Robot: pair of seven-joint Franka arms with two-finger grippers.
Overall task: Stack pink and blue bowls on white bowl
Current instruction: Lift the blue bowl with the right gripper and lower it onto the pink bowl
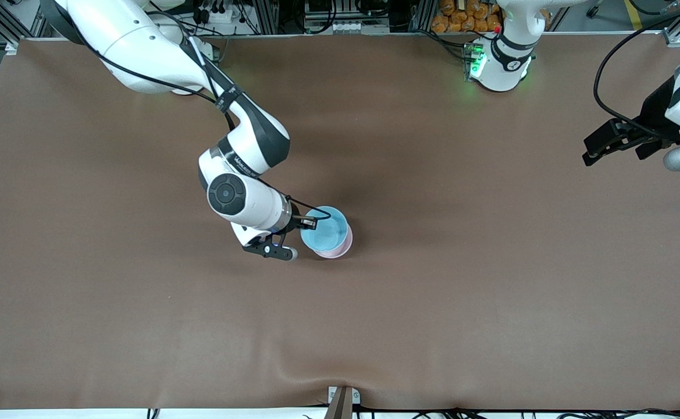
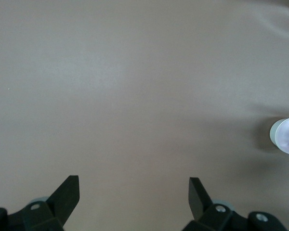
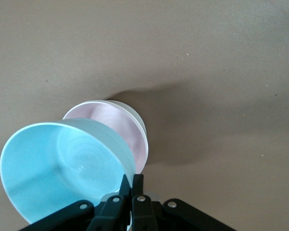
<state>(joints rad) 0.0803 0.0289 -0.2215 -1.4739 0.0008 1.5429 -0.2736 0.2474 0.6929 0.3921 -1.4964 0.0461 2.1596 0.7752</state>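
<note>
The light blue bowl hangs tilted over the pink bowl, just above it or resting on it. My right gripper is shut on the blue bowl's rim, at the side toward the right arm's end of the table. The pink bowl sits nested in the white bowl, of which only a pale rim shows. In the left wrist view the stack shows small at the edge. My left gripper waits open with nothing in it, over the left arm's end of the table.
A brown cloth covers the table, with a wrinkle near its front edge. The left arm's base stands at the back edge. The right arm's forearm reaches over the table's middle beside the bowls.
</note>
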